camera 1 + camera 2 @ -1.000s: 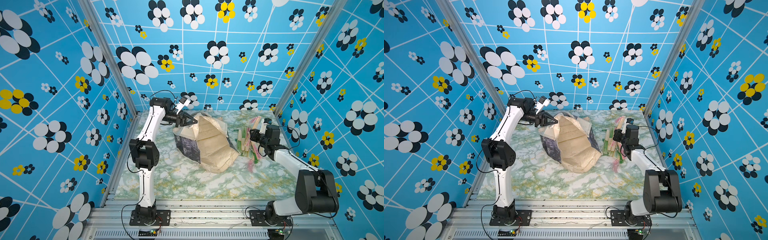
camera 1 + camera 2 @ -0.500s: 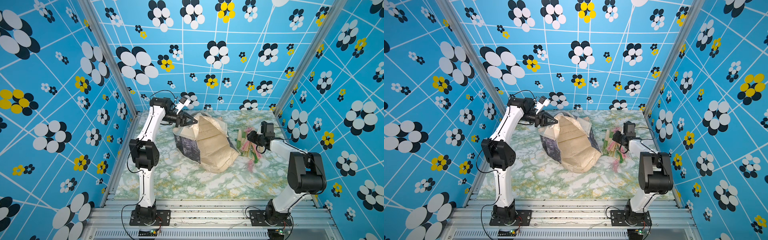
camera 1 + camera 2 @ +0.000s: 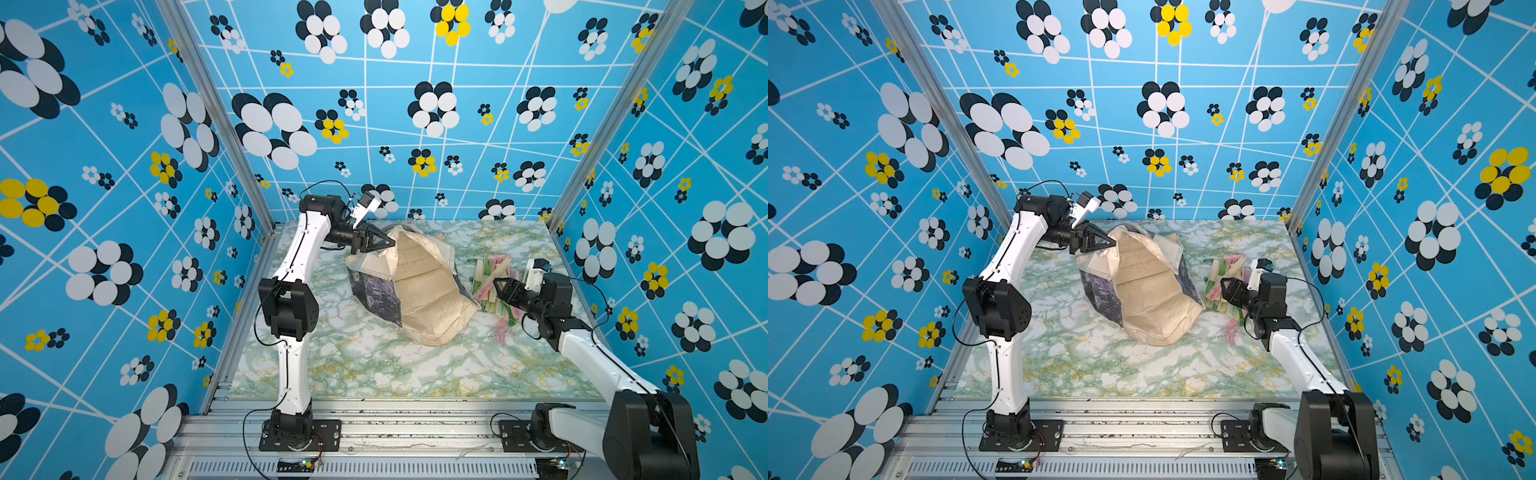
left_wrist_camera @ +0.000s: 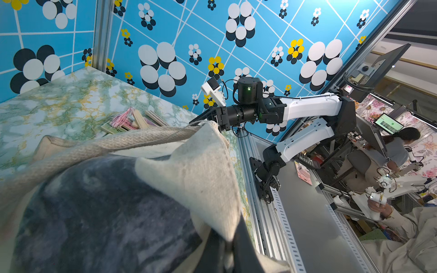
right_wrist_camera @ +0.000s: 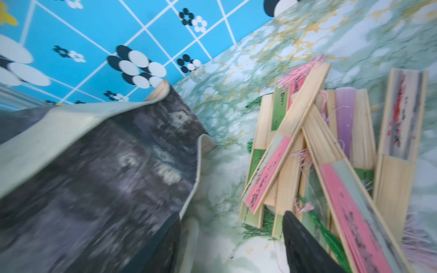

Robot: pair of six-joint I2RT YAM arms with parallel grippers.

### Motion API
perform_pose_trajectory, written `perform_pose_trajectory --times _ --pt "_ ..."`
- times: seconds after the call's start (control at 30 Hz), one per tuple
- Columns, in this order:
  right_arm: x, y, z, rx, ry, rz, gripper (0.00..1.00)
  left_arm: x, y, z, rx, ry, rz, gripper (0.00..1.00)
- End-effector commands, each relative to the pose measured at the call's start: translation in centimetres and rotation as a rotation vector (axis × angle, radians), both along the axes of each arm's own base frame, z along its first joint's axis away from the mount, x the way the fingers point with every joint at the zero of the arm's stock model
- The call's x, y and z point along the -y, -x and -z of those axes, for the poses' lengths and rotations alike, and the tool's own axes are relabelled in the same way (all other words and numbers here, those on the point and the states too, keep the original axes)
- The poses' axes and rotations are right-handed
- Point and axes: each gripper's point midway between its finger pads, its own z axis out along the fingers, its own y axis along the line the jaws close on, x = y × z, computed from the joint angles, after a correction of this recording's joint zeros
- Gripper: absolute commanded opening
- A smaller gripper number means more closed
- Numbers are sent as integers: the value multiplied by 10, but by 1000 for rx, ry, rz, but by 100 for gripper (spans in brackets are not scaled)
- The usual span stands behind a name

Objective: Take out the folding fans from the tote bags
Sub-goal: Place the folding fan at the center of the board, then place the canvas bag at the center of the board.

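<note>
The right gripper (image 3: 498, 286), jaws spread with nothing between them, hovers at the folding fans (image 3: 484, 274). These lie heaped on the green-marbled table (image 3: 353, 365) just beside the one tote bag (image 3: 419, 291), too overlapped and blurred to count. Farther back, the left gripper (image 3: 388, 242) pinches the bag's rim. Blue flowered walls (image 3: 415, 124) enclose everything.

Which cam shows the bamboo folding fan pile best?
Right wrist: pile of closed bamboo folding fans up close, slightly blurred. Both top views: small. Left wrist: partly hidden behind cream canvas tote bag.
</note>
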Motion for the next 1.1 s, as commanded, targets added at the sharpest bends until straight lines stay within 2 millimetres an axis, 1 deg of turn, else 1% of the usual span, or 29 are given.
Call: perform_pose_trajectory --times 0.0,0.1,0.13,0.2,0.23,0.3,0.4,0.5,0.57,0.7,0.9,1.0,1.07 --pt "-27 22 -29 117 -119 -104 71 -2 24 -31 -143 62 -1 0" --pt "-43 46 -37 153 -145 -134 73 -2 24 -32 -136 63 -2 0" --pt "-46 52 -37 152 -149 -141 74 -2 25 -33 -133 63 0 0" --pt "-62 69 -37 149 -159 -185 75 -2 24 -32 -134 64 -2 0" --pt "-67 76 -36 145 -164 -201 75 -2 23 -32 -134 65 -3 0" --pt "-75 87 -27 117 -169 -217 76 -2 22 -31 -136 68 -3 0" --pt "-87 96 -4 66 -166 -230 77 -2 20 -32 -142 75 -4 0" --pt "-99 98 18 49 -179 -224 78 -2 19 -33 -138 80 -6 0" --pt "-105 98 34 18 -138 -210 79 -3 18 -33 -135 80 -7 0" --pt "-115 98 57 -38 -53 -209 83 -5 18 -35 -136 82 -13 0" --pt "-120 83 74 -38 -27 -149 84 -6 19 -35 -135 80 -14 0" --pt "-131 74 75 -20 -63 -163 84 -6 18 -34 -140 80 -14 0" --pt "-143 68 74 -15 -82 -194 83 -6 18 -34 -140 81 -14 0"
